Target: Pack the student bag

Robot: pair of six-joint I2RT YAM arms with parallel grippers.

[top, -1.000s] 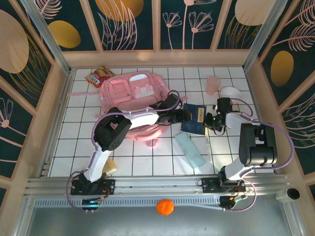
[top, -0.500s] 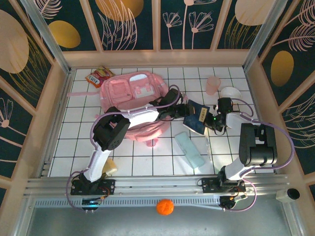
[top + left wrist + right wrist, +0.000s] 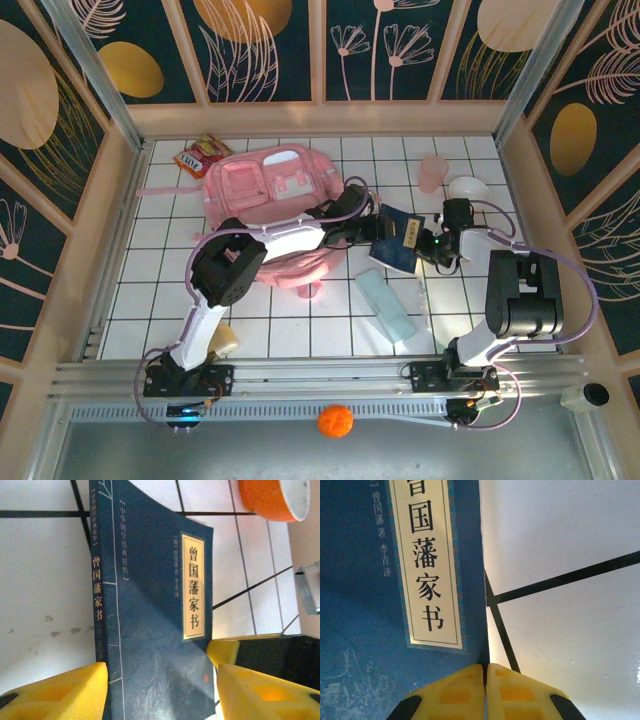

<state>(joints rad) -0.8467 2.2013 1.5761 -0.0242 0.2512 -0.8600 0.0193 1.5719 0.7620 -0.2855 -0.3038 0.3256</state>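
Seen from above, with 12 o'clock far from the arms.

Student bag (image 3: 262, 185): lies far back on the white tiled table (image 3: 150, 260), toward 11 o'clock, front pockets up. Snack packet (image 3: 202, 155): sits at the bag's 10 o'clock, just beside it. Pink cup (image 3: 432, 172) and white bowl (image 3: 468, 187): stand just beside each other at 1 o'clock, well apart from the bag. Blue book (image 3: 398, 240): sits between the bag and the bowl, at the bag's 4 o'clock, crooked to the tile lines, with a pale strip of writing on the cover. Pale green pouch (image 3: 386, 305): lies at the book's 6 o'clock, near it. Orange ball (image 3: 335, 421): rests off the tiles, on the grey strip (image 3: 200, 440) at 6 o'clock.

Left arm (image 3: 290, 238): rises from 7 o'clock, then reaches across toward 3 o'clock. Lies over the near right part of the bag and hides it. Left gripper (image 3: 371, 228): hangs at the book's left edge. Fingers (image 3: 60, 690) spread apart, with the book's cover in the gap in the left wrist view. Touching or not: cannot tell.

Right arm (image 3: 520, 295): goes up from 5 o'clock, then bends back toward 9 o'clock. Right gripper (image 3: 420, 250): points at the book's right edge. Fingers (image 3: 450, 695) pressed together, tips right at that edge. Pinching any of the book or not: cannot tell.
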